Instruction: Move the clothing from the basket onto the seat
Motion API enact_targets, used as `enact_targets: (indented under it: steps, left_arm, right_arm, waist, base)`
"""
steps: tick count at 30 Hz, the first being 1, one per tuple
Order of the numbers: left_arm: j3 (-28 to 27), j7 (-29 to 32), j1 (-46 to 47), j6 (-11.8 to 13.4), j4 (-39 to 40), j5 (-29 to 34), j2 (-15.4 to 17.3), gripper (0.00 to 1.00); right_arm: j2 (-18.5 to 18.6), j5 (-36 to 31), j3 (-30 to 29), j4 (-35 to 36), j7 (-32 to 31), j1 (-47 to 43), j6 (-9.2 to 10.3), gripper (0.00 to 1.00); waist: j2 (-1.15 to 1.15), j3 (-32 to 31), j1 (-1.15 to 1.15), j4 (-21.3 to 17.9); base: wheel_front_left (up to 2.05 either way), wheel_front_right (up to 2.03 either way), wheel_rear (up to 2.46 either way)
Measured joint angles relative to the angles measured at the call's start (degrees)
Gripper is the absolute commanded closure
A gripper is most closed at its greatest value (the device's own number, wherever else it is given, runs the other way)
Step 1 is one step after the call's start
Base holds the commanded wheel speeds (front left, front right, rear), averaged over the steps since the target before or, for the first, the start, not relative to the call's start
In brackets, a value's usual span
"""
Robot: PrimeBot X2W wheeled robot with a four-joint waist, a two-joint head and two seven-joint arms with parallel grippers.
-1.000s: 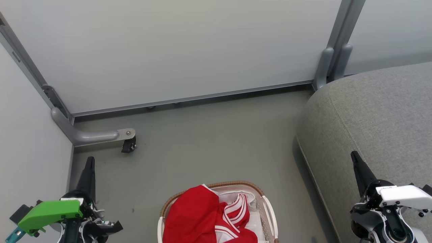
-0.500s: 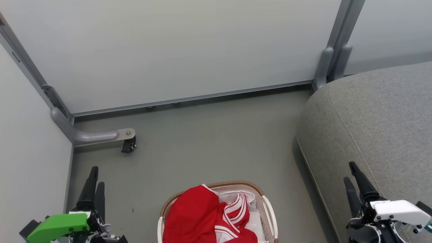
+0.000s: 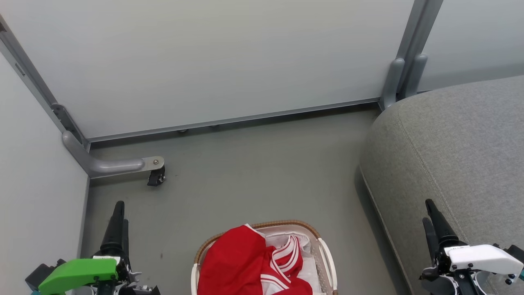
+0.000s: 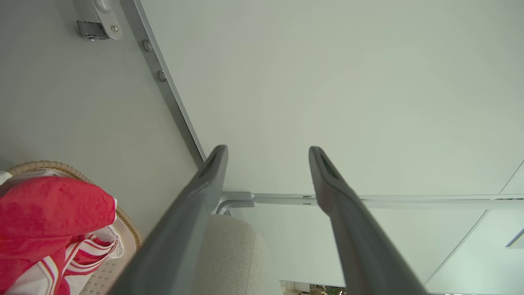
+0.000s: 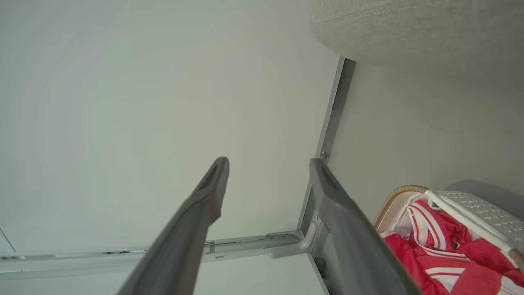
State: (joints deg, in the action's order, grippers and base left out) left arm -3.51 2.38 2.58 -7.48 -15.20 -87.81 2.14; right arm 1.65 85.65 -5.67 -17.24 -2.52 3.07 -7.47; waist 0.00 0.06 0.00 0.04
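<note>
Grey floor (image 3: 254,164), closed in by pale partition panels (image 3: 213,57) along the top and left of your head view. A black caster (image 3: 155,177) on a grey bracket sits at centre left.

1. Basket (image 3: 286,223): bottom centre of your head view, standing on the floor. It has a brown woven rim, and a white cloth liner (image 3: 275,234) shows inside.
2. Clothing (image 3: 237,262): red with white stripes, heaped in the basket.
3. Seat (image 3: 458,143): grey couch taking up the right side, near the basket, with a strip of floor between them.
4. Left gripper (image 3: 122,213): lower left, over the floor and apart from the basket. In its wrist view you see its fingers (image 4: 196,213) spread wide, released and empty.
5. Right gripper (image 3: 427,211): lower right, over the seat's front edge. Its wrist view shows its fingers (image 5: 192,213) parted too, gripping nothing.
</note>
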Motion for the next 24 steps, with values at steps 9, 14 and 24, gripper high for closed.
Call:
enact_targets:
  steps: [9, 14, 24]
  left_arm:
    - [1.04, -2.09, -0.75, 0.52, 3.61, 8.96, 0.04, 0.00]
    - [2.01, -3.23, -0.77, 1.48, 5.89, 14.84, 0.08, 0.00]
    - [4.44, -5.38, -0.94, 3.08, 7.98, 26.76, 0.11, 0.00]
  right_arm:
    - [0.12, -10.77, -0.37, 2.35, 2.18, 0.00, 0.00, 0.00]
    - [0.19, -17.36, 0.53, 4.59, 3.30, -0.07, 0.00, 0.00]
    - [0.30, -30.54, 2.94, 7.58, 5.38, -1.39, 0.00, 0.00]
  waist:
    - [0.00, -0.06, 0.00, 0.04]
    - [0.00, -0.13, 0.00, 0.12]
    - [0.00, -0.23, 0.00, 0.24]
  base:
    - [0.00, 0.00, 0.00]
    - [0.00, 0.00, 0.00]
    - [0.00, 0.00, 0.00]
